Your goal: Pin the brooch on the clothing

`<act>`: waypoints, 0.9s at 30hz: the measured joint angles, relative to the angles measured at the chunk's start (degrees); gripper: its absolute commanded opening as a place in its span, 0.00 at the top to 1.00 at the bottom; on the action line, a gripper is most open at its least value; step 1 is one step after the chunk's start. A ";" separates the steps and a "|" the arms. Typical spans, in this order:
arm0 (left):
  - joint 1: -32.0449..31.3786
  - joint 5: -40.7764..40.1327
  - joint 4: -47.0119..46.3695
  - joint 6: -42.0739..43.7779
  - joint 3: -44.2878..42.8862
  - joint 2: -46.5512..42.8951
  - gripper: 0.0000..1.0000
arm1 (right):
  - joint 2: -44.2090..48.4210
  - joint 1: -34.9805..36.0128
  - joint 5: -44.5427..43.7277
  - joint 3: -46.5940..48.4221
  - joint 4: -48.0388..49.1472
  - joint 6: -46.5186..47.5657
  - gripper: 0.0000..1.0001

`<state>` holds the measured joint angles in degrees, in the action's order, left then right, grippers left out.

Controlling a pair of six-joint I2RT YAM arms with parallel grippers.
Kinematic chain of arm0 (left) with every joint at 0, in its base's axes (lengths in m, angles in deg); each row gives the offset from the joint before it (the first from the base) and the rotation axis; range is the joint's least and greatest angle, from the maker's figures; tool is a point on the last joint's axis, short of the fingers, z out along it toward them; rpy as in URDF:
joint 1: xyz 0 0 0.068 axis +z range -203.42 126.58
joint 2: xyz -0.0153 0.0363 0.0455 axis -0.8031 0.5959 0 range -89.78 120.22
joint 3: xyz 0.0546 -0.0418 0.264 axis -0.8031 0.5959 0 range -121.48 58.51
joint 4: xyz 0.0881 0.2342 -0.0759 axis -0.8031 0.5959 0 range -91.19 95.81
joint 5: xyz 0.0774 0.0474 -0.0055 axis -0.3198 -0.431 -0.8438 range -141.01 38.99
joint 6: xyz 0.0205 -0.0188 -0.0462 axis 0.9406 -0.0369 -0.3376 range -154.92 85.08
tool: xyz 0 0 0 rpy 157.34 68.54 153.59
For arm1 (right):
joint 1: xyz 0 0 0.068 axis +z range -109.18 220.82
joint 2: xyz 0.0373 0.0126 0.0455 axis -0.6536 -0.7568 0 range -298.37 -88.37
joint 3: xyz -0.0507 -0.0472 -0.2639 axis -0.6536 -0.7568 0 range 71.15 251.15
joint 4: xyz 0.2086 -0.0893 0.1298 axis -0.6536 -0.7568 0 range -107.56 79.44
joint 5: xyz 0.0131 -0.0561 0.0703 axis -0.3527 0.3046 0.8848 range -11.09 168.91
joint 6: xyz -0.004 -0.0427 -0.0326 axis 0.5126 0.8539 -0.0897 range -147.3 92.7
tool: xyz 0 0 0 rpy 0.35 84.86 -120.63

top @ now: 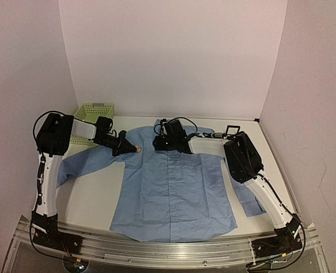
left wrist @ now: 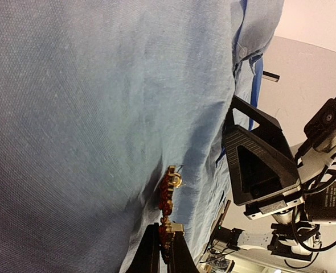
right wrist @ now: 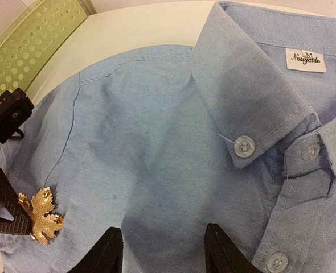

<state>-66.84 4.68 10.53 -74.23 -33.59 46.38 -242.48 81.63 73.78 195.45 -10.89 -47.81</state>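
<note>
The light blue shirt [top: 173,187] lies flat on the table with its collar at the back. My left gripper [top: 131,148] is shut on the brooch [top: 139,149] and holds it against the shirt's left shoulder area. In the left wrist view the orange-red, gold-edged brooch [left wrist: 167,196] stands edge-on between the shut fingers [left wrist: 151,256], touching the fabric [left wrist: 71,114]. My right gripper [top: 156,142] is open by the collar. In the right wrist view the right gripper [right wrist: 162,228] spans a raised fold of shirt [right wrist: 156,142], and the brooch's gold side [right wrist: 41,216] shows at the lower left.
A green mesh basket [top: 94,114] stands at the back left, also in the right wrist view [right wrist: 37,40]. A small black-framed box [top: 232,131] sits at the back right by the right sleeve. The collar button [right wrist: 245,146] and label are near the right gripper.
</note>
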 measured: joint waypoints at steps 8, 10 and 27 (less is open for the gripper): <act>0.09 0.16 -0.26 -1.12 0.01 0.02 1.00 | 1.95 0.09 -0.02 -0.49 -4.01 1.63 0.48; 0.18 0.20 -0.26 -1.10 0.01 0.02 1.00 | 2.93 0.11 -0.02 -0.77 -5.23 1.66 0.55; 0.88 1.24 -0.30 -1.05 -0.01 0.11 1.00 | 4.31 2.62 6.97 0.44 -6.80 -7.11 1.00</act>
<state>-65.96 5.93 10.23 -75.28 -33.60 46.49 -238.17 84.26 80.75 195.88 -17.69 -54.92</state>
